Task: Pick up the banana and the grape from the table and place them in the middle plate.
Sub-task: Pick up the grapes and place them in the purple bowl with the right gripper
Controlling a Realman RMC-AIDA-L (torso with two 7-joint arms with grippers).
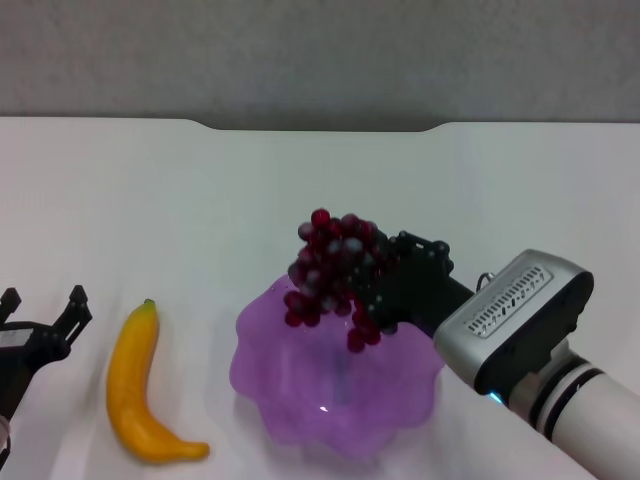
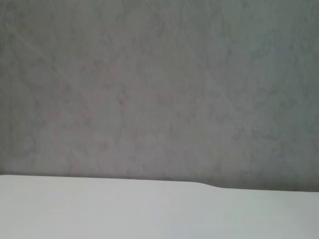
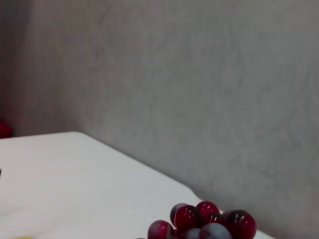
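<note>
Purple grape [image 1: 335, 270] bunch held in closed jaws of right gripper [image 1: 385, 285], arm reaching in low from the right, above middle plate [image 1: 300, 400]. Banana [image 1: 140, 385] on table [image 1: 200, 200] left of plate; left gripper [image 1: 45, 320], jaws spread and empty, beside it. Right wrist: grape [image 3: 204, 221] tops only; no legible writing.

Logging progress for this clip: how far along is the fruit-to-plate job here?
Nothing is in the middle plate yet. In hand: the right claw holds the grape above the plate's far rim, not yet released. Left to do: the banana lies on the table beside the plate, untouched, with the left claw open just beyond it.
</note>
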